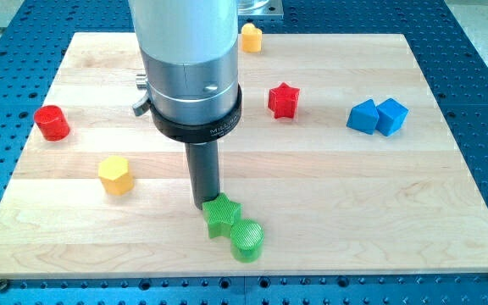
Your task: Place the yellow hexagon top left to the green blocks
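Only one piece of lettering can be made out: small pale print on the black ring point(197, 121) around the bottom of the silver cylinder point(188, 51), just above the dark rod point(202, 174). It is too small and blurred to be read with any certainty. No labels, numbers or signs are seen on the wooden board point(329, 195) or on any of the blocks.

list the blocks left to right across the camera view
red cylinder → yellow hexagon → green star → red star → blue pair. The green cylinder and the top yellow block overlap in left-right position, so I leave them unordered.
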